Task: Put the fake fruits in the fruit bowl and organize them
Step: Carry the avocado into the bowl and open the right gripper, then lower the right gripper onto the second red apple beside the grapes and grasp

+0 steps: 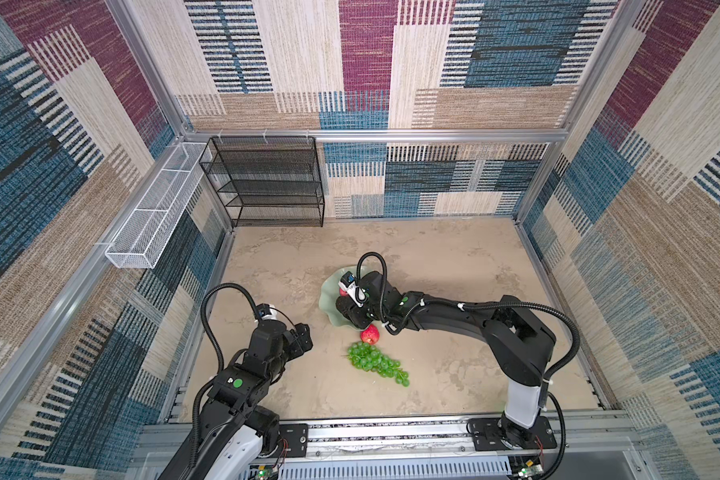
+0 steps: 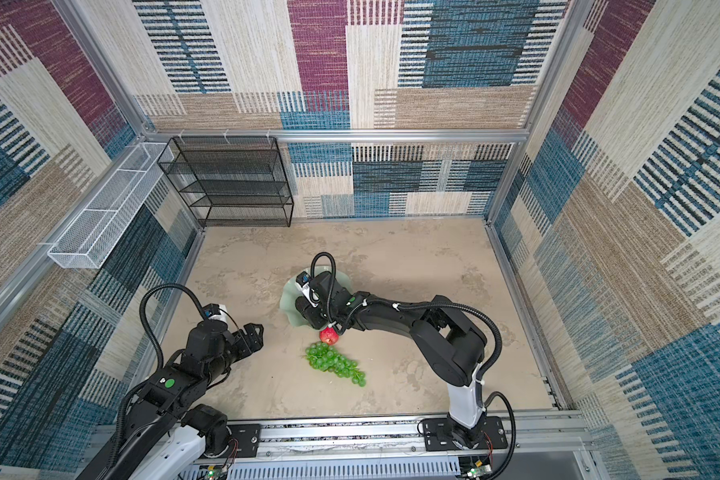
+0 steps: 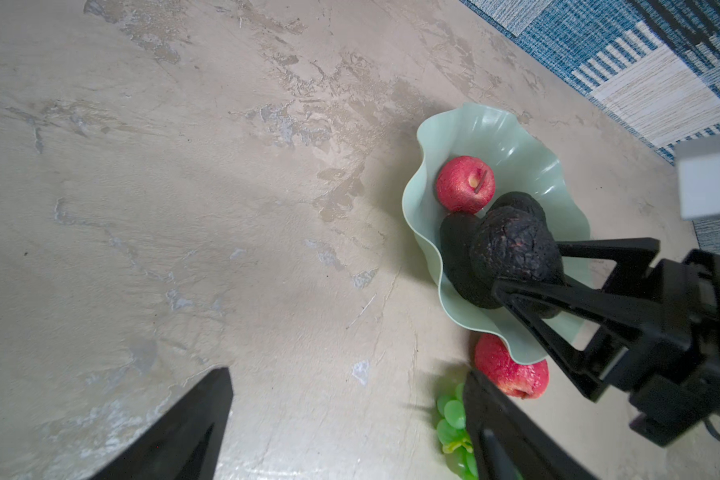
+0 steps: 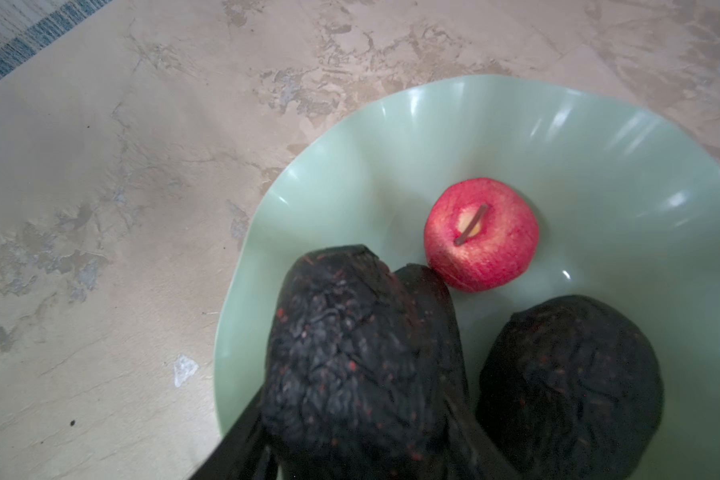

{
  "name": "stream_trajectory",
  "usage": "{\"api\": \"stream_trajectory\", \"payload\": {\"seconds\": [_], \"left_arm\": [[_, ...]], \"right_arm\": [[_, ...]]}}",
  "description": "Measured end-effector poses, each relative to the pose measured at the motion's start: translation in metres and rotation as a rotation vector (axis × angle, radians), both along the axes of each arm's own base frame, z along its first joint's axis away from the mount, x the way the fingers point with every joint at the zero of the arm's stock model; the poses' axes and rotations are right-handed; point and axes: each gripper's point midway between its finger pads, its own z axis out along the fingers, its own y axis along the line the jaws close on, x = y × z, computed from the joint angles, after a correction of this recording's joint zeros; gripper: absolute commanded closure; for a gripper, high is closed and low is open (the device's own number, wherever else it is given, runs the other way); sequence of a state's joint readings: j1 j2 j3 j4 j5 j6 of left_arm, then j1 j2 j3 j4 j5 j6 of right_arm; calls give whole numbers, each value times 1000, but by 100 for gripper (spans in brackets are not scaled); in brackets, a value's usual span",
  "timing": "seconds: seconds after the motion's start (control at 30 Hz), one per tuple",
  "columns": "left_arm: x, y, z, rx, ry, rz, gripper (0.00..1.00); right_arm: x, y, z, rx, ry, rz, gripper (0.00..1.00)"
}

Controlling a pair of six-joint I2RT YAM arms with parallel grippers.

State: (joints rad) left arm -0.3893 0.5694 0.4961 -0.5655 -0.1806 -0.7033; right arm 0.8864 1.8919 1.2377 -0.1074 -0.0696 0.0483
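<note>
The right arm stretches across the mottled beige surface (image 1: 454,270), its gripper (image 1: 348,311) poised over the pale green, wavy-rimmed fruit bowl (image 1: 328,291) at the centre. A red apple (image 1: 370,333) lies just beside the bowl's near rim, with a bunch of green grapes (image 1: 377,365) close by, nearer still. The left gripper (image 1: 306,337) hangs well to the left of the fruit. A black mesh rack (image 1: 267,183) stands against the far wall, and a white wire basket (image 1: 154,216) is fixed to the left wall beside it.

No legible text, label or number anywhere, apparently.
</note>
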Motion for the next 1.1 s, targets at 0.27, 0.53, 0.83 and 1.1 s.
{"api": "stream_trajectory", "payload": {"seconds": [0.27, 0.53, 0.83, 1.1], "left_arm": [[0, 1, 1, -2, -7, 2, 10], [0, 2, 3, -1, -13, 4, 10], [1, 3, -3, 22, 9, 0, 10], [2, 2, -6, 23, 18, -5, 10]], "right_arm": [[1, 5, -1, 3, 16, -2, 26], [-15, -24, 29, 49, 11, -68, 26], [-79, -86, 12, 81, 126, -200, 27], [-93, -95, -12, 129, 224, -293, 27]]}}
